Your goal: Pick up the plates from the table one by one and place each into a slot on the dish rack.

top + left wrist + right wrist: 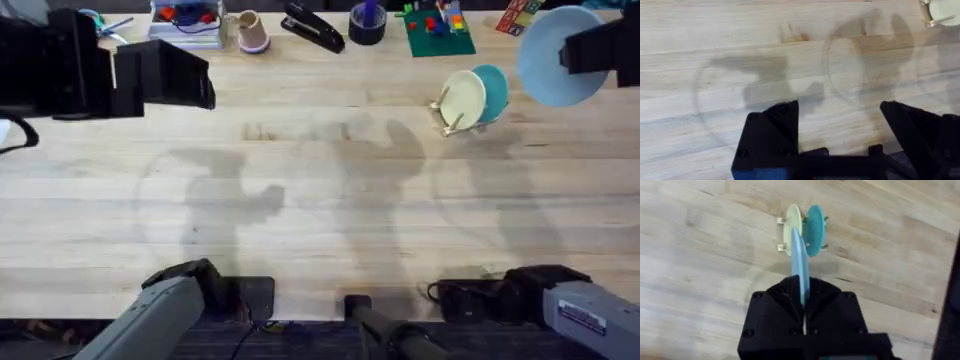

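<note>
Right tool (803, 297) clamps the pale blue plate (799, 265) edge-on; left tool (840, 130) gapes.

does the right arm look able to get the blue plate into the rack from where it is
Probably yes. The right hand grips the pale blue plate on edge to the right of the dish rack. The cream plate and teal plate already stand there, so it depends on a free slot beside them, which is hard to make out.
</note>
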{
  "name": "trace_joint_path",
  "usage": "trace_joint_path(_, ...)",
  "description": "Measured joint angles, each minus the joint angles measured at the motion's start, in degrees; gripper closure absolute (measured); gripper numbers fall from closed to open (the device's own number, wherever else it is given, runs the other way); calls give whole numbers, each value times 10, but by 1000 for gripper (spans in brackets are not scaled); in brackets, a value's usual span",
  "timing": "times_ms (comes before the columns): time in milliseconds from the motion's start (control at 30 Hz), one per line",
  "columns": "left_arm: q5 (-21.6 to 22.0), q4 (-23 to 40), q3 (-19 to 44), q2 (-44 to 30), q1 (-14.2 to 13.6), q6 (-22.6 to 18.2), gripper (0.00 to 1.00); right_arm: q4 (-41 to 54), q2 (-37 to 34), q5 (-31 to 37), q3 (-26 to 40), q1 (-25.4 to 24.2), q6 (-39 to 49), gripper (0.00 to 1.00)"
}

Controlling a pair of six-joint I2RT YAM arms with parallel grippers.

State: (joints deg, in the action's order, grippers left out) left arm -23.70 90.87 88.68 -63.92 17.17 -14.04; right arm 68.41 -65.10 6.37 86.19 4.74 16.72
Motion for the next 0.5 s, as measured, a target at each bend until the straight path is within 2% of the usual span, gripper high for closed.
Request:
trace_joint_path(200,0,0,0,0,0,1,7,-1,0,-55,0,-36,12,972)
trace_joint_path(500,0,0,0,0,0,1,7,-1,0,-69,0,-81,16,972)
